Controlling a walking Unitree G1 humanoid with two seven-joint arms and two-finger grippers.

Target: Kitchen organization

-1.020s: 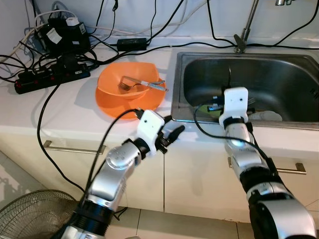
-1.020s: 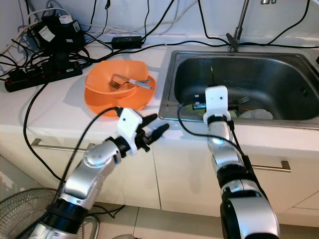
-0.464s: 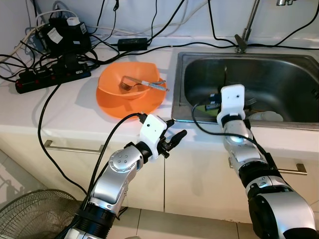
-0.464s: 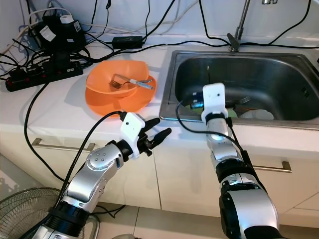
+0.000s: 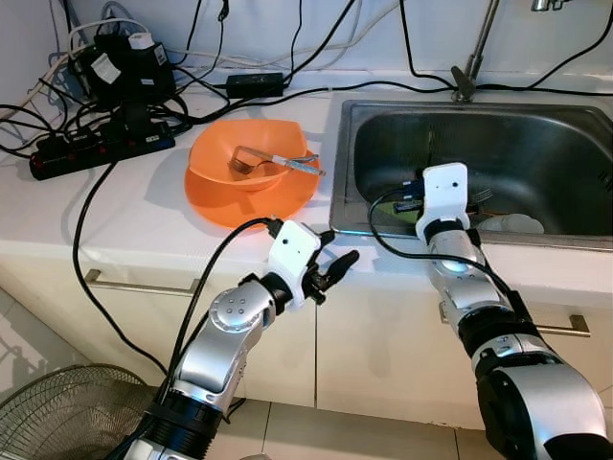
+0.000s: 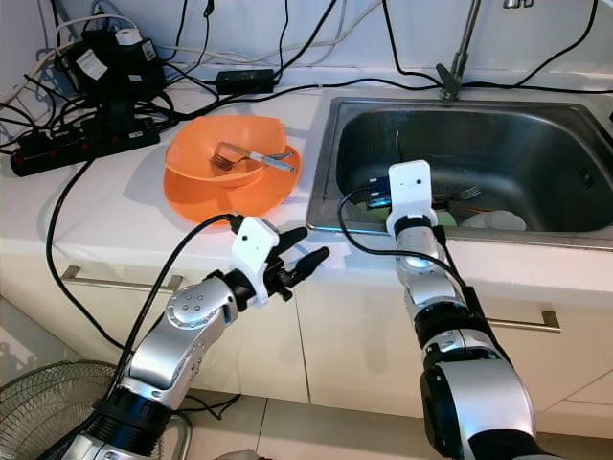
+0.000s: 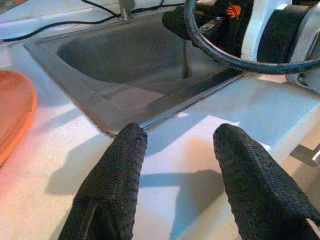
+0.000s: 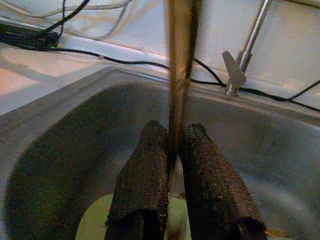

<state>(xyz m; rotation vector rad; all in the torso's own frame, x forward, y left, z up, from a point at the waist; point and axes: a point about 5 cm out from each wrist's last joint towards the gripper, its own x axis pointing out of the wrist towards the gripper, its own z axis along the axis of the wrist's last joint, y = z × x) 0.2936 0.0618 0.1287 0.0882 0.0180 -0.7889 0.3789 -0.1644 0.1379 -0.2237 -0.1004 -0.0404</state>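
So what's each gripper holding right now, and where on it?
The right gripper, over the sink, pinches a thin dark utensil near its lower end; what kind cannot be told. The left gripper is open and holds nothing.

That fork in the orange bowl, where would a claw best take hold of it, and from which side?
By the handle. The fork lies tilted in the orange bowl, tines down in the hollow, its handle end propped up over the rim on the sink side. There is likely room to pinch that raised end from above; the tines sit too close to the bowl's floor.
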